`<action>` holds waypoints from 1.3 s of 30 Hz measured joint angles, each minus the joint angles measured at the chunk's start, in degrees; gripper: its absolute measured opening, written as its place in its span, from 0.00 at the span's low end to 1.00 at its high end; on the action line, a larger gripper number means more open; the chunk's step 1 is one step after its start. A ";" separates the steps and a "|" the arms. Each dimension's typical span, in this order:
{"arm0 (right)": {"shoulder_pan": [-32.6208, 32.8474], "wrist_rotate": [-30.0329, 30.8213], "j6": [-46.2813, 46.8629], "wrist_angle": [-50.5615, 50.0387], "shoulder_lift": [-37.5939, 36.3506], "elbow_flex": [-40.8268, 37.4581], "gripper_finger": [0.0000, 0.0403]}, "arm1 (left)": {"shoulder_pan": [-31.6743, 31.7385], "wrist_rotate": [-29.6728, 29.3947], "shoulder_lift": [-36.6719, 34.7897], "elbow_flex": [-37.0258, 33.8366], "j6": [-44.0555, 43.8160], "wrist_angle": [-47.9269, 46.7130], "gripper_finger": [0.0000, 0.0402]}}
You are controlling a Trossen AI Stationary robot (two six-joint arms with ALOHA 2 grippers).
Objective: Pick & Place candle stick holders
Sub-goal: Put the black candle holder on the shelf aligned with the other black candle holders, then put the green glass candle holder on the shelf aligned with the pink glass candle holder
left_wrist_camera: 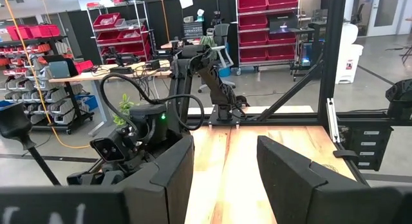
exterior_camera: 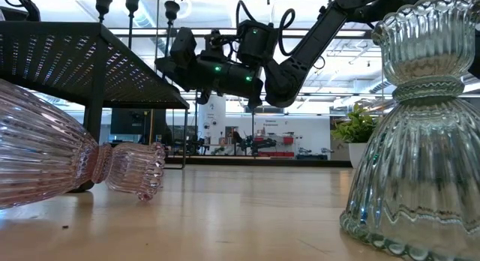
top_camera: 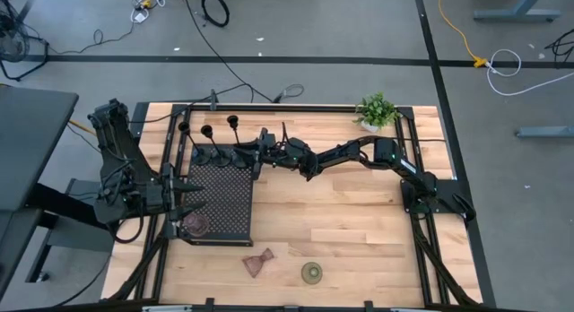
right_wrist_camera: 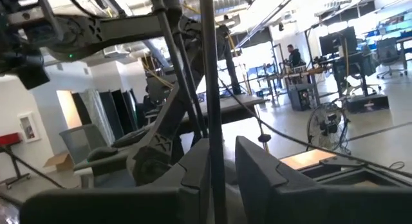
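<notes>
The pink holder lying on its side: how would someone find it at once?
Start at the black perforated tray on the table's left. Just off its front right corner, on bare wood, lies the pink holder. Unlike the olive-green holder standing beside it, it is tipped over.

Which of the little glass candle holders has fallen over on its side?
The pink ribbed glass candle holder, lying on its side on the bare wood. The olive-green glass holder beside it stands upright, and so does the brownish one on the black perforated tray.

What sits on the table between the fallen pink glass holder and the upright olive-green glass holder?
Nothing: in the high view the pink ribbed glass holder and the olive-green glass holder are separated only by bare wooden tabletop; the low view agrees.
</notes>
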 joint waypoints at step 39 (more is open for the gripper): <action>0.37 -7.90 0.08 -3.57 -2.40 -0.07 0.58 | 0.00 0.00 0.01 -0.01 -1.44 0.04 0.43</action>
